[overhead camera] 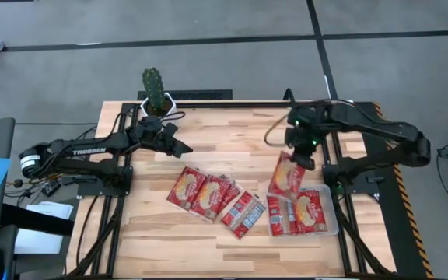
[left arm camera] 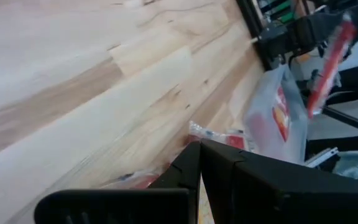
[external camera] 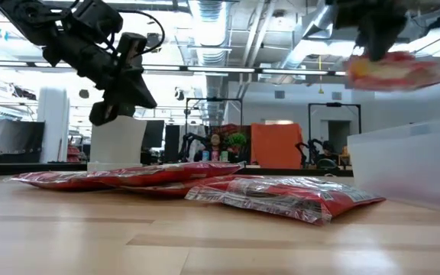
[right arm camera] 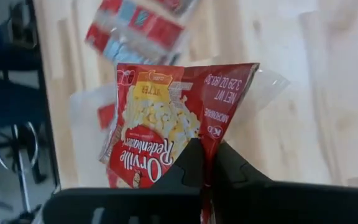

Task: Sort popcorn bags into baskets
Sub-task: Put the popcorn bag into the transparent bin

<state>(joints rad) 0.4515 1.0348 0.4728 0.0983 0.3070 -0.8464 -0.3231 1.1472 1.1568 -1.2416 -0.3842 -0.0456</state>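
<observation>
My right gripper (overhead camera: 303, 161) (right arm camera: 207, 163) is shut on one red popcorn bag (overhead camera: 288, 177) (external camera: 394, 69) and carries it in the air over the far left corner of the clear tray (overhead camera: 331, 204) (external camera: 411, 164). Two more bags (overhead camera: 298, 214) lie flat in the tray. Several red bags (overhead camera: 202, 193) (external camera: 128, 176) lie overlapping on the table's middle, and one (overhead camera: 243, 215) (external camera: 285, 195) lies nearest the tray. My left gripper (overhead camera: 183, 147) (left arm camera: 201, 152) (external camera: 113, 103) is shut and empty, hovering to the far left of the pile. My right gripper pinches the bag between its two fingers at its far edge (right arm camera: 213, 134), coming from above. The bag is lifted clear of the table and tray. It reaches out from the fingers toward the table's near edge, close to level in the low view.
A cactus in a white pot (overhead camera: 155, 95) stands at the far edge behind my left arm. Bare wood lies along the near edge (overhead camera: 208, 249) and between the pile and the far edge. The tray sits at the table's right near corner.
</observation>
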